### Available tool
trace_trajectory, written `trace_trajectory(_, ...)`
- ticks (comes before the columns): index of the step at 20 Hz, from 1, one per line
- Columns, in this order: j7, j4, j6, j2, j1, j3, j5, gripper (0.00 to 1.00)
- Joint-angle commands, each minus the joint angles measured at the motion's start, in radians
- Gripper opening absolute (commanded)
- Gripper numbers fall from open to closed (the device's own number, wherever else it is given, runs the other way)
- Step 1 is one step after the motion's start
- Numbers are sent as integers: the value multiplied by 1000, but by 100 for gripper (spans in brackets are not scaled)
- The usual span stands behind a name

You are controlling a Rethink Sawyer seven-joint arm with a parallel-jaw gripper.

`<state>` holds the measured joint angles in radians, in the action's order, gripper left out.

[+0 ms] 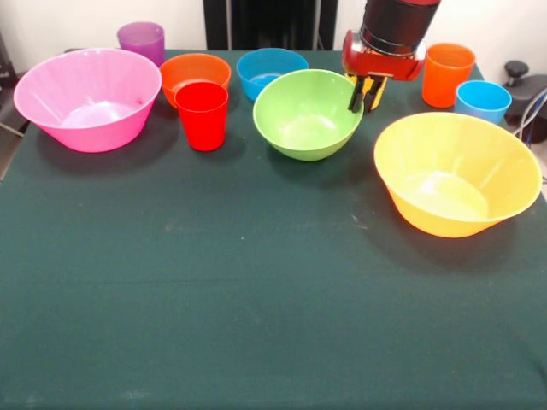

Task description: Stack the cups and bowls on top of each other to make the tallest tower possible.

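step: gripper [367, 94] at right rim of medium lime-green glossy plastic bowl [308, 115], fingers [357, 96] close together, bowl's rim between them, yellow object behind, likely yellow cup, not certain | nothing stacked yet; bowl mid-tabletop [256, 299] between red plastic tumbler [202, 115] and large yellow-orange bowl [457, 175] | advice: clear rim before descending, centre over base, release low

- arm [395, 24]: thick round segment, black at the top with a red band beneath
- wrist block [383, 58]: glossy red, rounded housing
- gripper [366, 94]: short fingers, black
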<state>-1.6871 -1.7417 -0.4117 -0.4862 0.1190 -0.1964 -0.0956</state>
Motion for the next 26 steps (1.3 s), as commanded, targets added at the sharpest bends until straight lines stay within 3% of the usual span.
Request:
trace_trajectory(1,-176,55,-122,0,21,47,-28,0)
trace_trajectory(26,-202,157,-221,24,48,-4,-17,0)
